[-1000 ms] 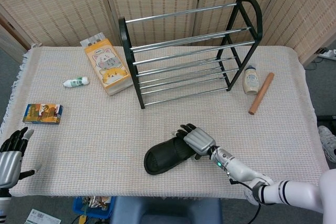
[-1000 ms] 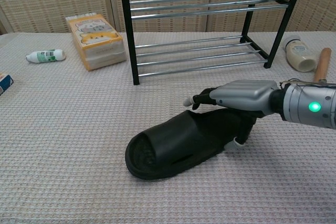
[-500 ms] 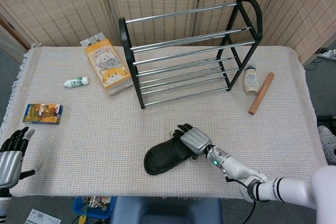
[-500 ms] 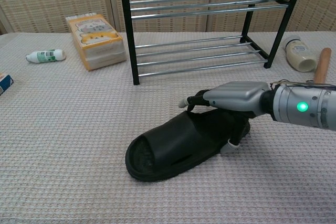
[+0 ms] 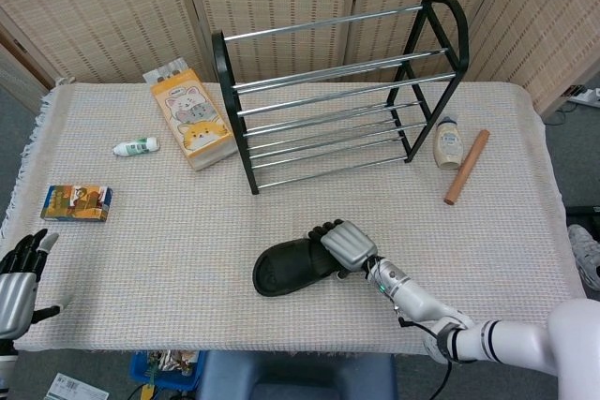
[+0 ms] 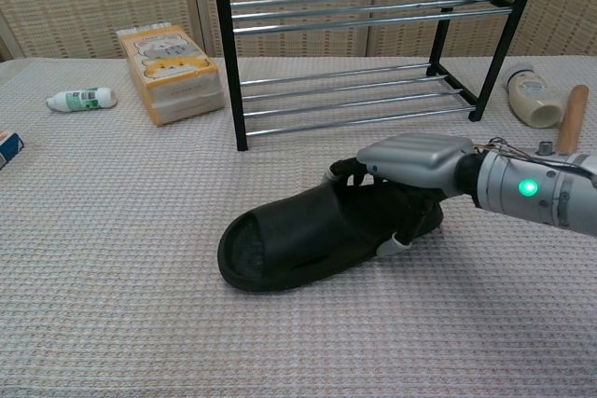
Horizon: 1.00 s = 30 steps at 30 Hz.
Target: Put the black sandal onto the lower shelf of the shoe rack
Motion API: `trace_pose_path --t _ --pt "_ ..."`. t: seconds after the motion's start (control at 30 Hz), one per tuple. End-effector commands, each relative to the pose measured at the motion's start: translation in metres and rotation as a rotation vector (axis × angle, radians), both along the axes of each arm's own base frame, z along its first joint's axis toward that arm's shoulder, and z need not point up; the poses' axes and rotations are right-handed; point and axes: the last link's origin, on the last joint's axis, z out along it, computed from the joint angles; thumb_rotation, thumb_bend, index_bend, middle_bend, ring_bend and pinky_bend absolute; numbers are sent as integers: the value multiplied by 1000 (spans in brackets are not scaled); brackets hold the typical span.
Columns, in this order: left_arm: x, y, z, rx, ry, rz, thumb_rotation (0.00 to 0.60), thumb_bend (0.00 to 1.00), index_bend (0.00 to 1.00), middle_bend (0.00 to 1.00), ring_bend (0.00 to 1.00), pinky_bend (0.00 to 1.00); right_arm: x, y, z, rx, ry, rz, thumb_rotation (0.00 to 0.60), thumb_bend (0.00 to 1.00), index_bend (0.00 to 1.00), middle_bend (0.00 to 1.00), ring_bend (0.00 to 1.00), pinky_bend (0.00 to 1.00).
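Observation:
The black sandal (image 5: 289, 267) (image 6: 297, 240) lies on the tablecloth in front of the shoe rack, toe pointing to the left. My right hand (image 5: 345, 245) (image 6: 412, 163) grips its heel end, fingers curled over the top and thumb under the edge. The black-framed shoe rack (image 5: 222, 72) (image 6: 227, 62) stands behind it; its lower shelf (image 5: 328, 151) (image 6: 354, 102) of chrome bars holds nothing. My left hand (image 5: 17, 276) hangs at the table's near left edge, fingers apart and holding nothing; the chest view does not show it.
An orange cat-print box (image 5: 191, 119) (image 6: 171, 72) lies left of the rack, a small white bottle (image 5: 136, 146) (image 6: 82, 99) further left. A colourful packet (image 5: 76, 202) sits near the left edge. A cream bottle (image 5: 449, 142) (image 6: 526, 97) and wooden stick (image 5: 466, 167) (image 6: 569, 118) lie right.
My right hand has closed more firmly on the heel and drawn the sandal slightly left and toward the rack. The left hand has stayed in place.

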Motion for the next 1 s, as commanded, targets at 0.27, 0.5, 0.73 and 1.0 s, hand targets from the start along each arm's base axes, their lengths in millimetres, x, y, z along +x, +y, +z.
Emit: trace_pose_path --t 0.27,0.5,0.73,1.0 --pt "4 4 -1 -9 -17 -22 600 187 95 77 76 198 -16 -32 54 -190 -82 -145 600 490 409 402 303 441" --pt "8 6 -1 -16 -22 -44 600 186 94 77 76 199 -11 -66 62 -259 -98 -243 600 489 409 402 303 441" --pt "8 4 -1 -20 -34 -40 600 187 95 77 76 198 3 -95 46 -298 -88 -305 600 488 409 397 303 441" --pt "4 1 0 -24 -34 -20 600 187 95 77 76 198 21 -124 25 -331 -70 -371 600 485 409 380 307 441"
